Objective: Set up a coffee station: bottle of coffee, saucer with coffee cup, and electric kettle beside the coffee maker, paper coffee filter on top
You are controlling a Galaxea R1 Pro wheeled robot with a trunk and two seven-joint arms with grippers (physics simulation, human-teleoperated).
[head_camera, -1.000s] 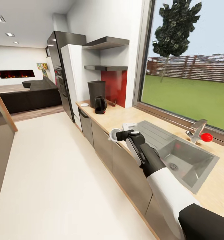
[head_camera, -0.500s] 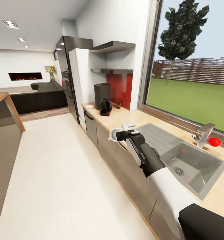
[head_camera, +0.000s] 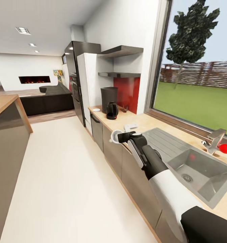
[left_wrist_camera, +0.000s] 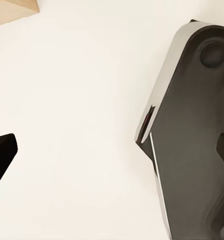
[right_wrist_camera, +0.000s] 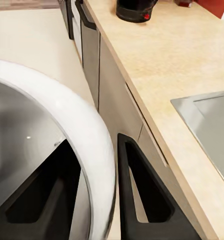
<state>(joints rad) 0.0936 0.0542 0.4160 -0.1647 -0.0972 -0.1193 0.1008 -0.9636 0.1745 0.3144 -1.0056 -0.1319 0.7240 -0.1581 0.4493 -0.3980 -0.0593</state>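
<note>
The right gripper [head_camera: 118, 137] pinched the cup [head_camera: 115, 136] by its rim, near the counter [head_camera: 140, 122] edge, far from the saucer [head_camera: 96, 109]; a bump could knock it loose.

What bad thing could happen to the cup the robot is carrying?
The right gripper pinches the cup only by its thin rim, out over the floor beside the countertop, so a jolt might let it slip and fall. The saucer sits near the counter's far end beside the coffee maker and kettle; a careless approach could bump them.
</note>
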